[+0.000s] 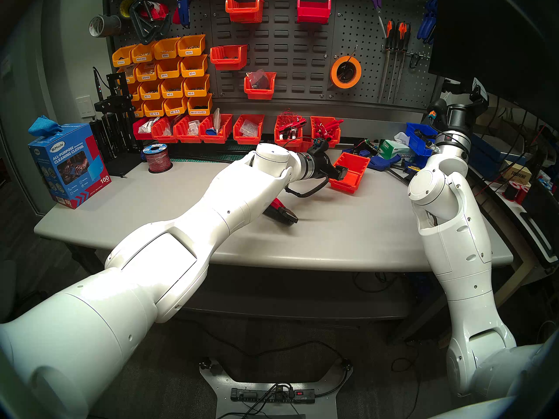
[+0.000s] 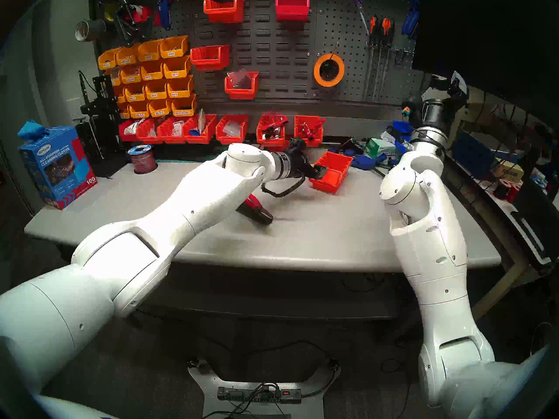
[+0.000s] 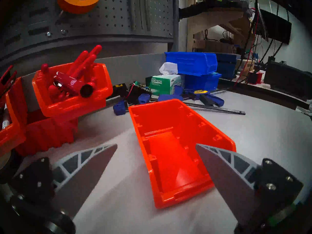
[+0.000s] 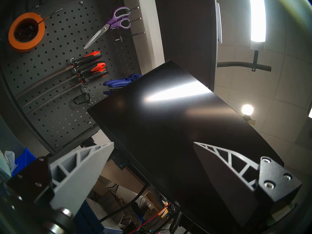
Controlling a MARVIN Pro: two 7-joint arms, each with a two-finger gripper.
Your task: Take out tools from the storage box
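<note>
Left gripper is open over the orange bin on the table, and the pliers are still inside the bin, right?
Not quite. The left gripper is open at the orange bin, but the left wrist view shows the bin empty. The pliers lie on the table, partly under the left arm.

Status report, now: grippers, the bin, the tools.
Left gripper open, empty, at the bin. Right gripper open, raised toward the monitor. Bin empty. Pliers on the table, partly under the left arm; no second tool seen.
</note>
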